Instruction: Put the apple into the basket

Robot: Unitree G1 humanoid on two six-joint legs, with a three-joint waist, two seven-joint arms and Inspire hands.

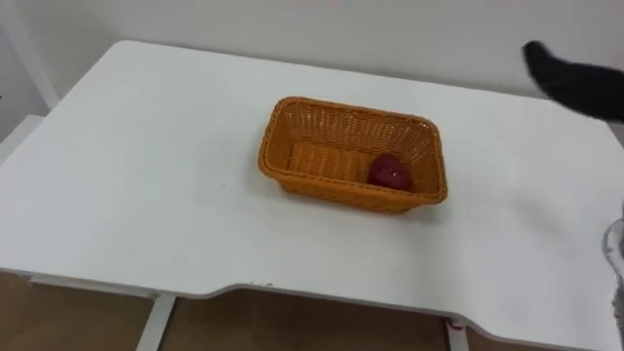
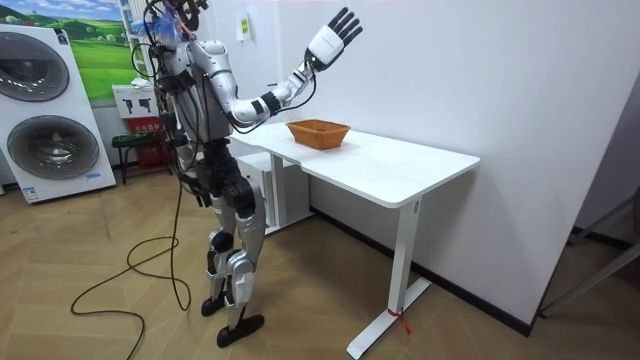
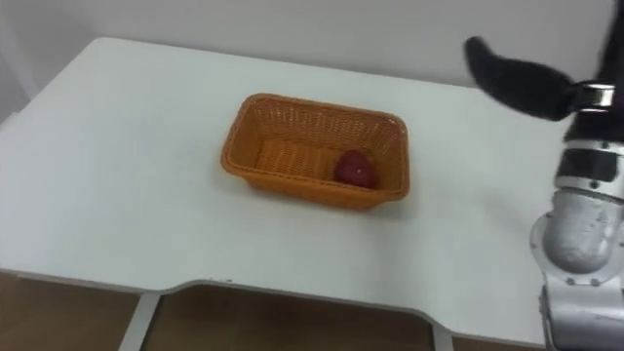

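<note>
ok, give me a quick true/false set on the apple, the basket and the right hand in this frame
1. The apple lies inside the basket. True.
2. The right hand grips the apple. False: it is raised above the table, fingers straight and holding nothing.
3. The basket stands on the floor. False: it stands on the white table.
4. The apple sits toward the basket's right end. True.
</note>
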